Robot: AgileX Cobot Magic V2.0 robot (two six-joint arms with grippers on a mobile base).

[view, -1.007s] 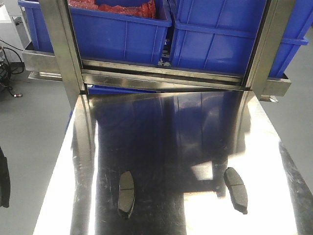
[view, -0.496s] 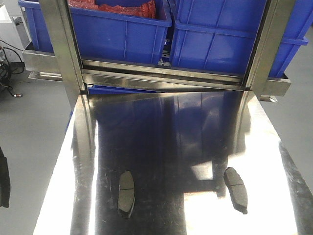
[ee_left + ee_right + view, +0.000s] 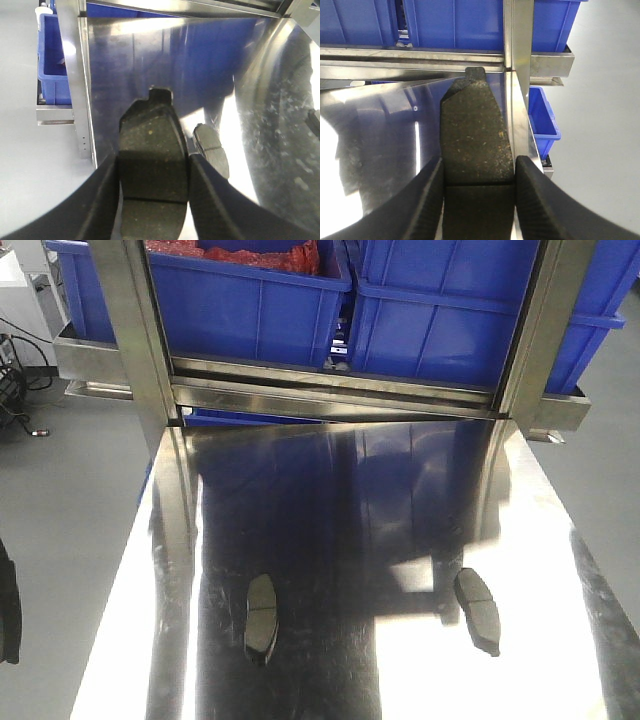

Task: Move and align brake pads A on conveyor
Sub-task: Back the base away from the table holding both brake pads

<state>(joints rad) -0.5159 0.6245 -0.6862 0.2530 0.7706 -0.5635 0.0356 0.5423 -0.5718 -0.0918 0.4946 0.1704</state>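
Steel table is spanning below both grippers, blue bins sitting ahead of them. Left gripper is clamping a brake pad between its fingers, tab pointing forward; second pad is showing just right of it. Right gripper is clamping a third pad likewise.

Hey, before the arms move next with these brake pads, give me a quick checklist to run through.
1. Left gripper clamps left held pad: ok.
2. Right gripper clamps right held pad: ok.
3. Conveyor in sight for placing: not ok, only the steel table shows.
4. Left loose pad and right loose pad lie apart on the table, clear of the edges: ok.
5. Free room on the conveyor: cannot tell.
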